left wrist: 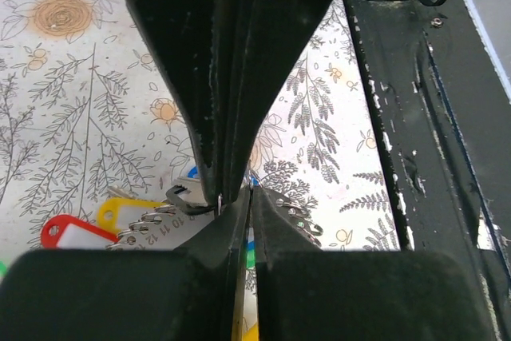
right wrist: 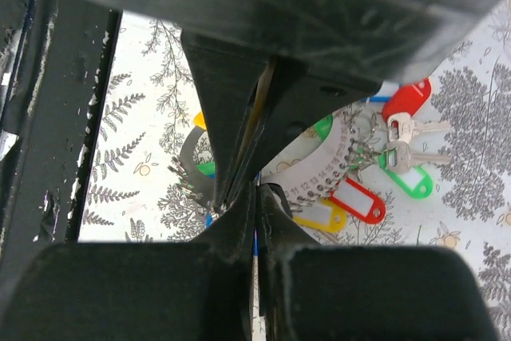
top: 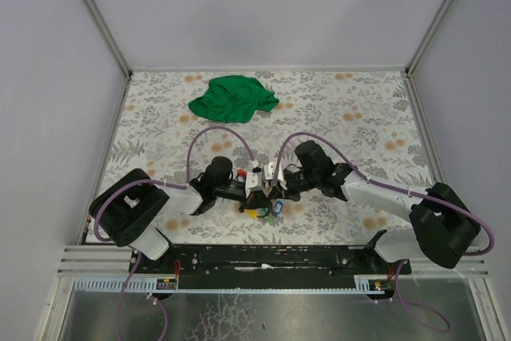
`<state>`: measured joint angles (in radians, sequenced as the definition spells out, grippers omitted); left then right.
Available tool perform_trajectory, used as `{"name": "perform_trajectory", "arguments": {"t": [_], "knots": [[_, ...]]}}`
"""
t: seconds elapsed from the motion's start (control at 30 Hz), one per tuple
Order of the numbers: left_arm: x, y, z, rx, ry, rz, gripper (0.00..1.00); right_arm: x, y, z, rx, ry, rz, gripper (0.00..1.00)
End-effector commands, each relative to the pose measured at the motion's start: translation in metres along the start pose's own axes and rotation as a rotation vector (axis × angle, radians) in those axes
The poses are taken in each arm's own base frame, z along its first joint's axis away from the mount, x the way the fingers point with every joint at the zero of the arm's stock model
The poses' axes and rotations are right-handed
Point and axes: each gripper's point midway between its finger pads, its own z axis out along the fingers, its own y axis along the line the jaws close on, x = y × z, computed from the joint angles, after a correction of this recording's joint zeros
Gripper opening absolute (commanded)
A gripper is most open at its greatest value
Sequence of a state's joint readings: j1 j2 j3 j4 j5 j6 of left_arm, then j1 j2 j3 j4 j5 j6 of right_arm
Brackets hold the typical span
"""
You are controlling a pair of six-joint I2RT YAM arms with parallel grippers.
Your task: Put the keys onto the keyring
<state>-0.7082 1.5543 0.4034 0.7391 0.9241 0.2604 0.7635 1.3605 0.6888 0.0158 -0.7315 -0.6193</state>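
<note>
Both arms are folded in over the grey numbered strip (right wrist: 323,167), meeting tip to tip right above it. The left gripper (left wrist: 247,197) has its fingers pressed together, only a hairline slit between them. The right gripper (right wrist: 257,189) is the same, fingers closed to a slit and coming in from the opposite side of the strip. A thin metal sliver (left wrist: 217,197) shows right where the two sets of tips meet, just over the strip's edge. I can't tell whether that's the keyring or which gripper has hold of it. Otherwise I can pick out small metal key rings by the keys. The keys (right wrist: 407,129) lie flat on the surface (top: 359,109), bunched against the strip and hanging off its hooks by small rings. Tags fan out around the strip: a red tag (right wrist: 406,100) and a green tag (right wrist: 413,183) on its outer side by the bare metal keys, and a second red tag (right wrist: 359,199) just beside its curve. A yellow tag (left wrist: 120,212) touches it on the left wrist side. More colour pokes out from under the strip, but it's too hidden to sort. The green cloth (top: 232,97) sits crumpled well apart from the strip, on the side away from the arm bases.
</note>
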Motion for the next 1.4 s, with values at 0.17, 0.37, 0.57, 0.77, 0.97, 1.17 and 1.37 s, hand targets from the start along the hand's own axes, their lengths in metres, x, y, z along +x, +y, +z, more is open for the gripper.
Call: {"name": "perform_trajectory", "arguments": {"t": [0.17, 0.37, 0.57, 0.77, 0.97, 1.17, 1.37], "knots": [[-0.013, 0.023, -0.005, -0.137, -0.02, 0.082, 0.0, 0.002, -0.02, -0.033, 0.26, 0.077, 0.185, 0.0], [-0.013, 0.016, -0.007, -0.103, -0.003, 0.151, 0.0, 0.011, 0.004, -0.039, 0.202, 0.075, 0.14, 0.0], [-0.009, 0.018, -0.01, -0.117, 0.055, 0.267, 0.0, 0.018, 0.005, -0.037, 0.174, 0.107, 0.066, 0.0], [-0.011, 0.023, -0.011, -0.144, 0.084, 0.355, 0.0, 0.015, 0.004, -0.026, 0.153, 0.076, 0.022, 0.0], [-0.008, 0.028, -0.009, -0.175, 0.088, 0.353, 0.0, 0.023, -0.017, -0.032, 0.293, 0.137, 0.115, 0.0], [-0.008, 0.037, -0.013, -0.249, 0.084, 0.309, 0.0, 0.041, -0.033, -0.051, 0.487, 0.32, 0.493, 0.0], [-0.012, 0.039, -0.018, -0.291, 0.063, 0.316, 0.0, 0.053, -0.009, -0.068, 0.496, 0.513, 0.756, 0.0]]}}
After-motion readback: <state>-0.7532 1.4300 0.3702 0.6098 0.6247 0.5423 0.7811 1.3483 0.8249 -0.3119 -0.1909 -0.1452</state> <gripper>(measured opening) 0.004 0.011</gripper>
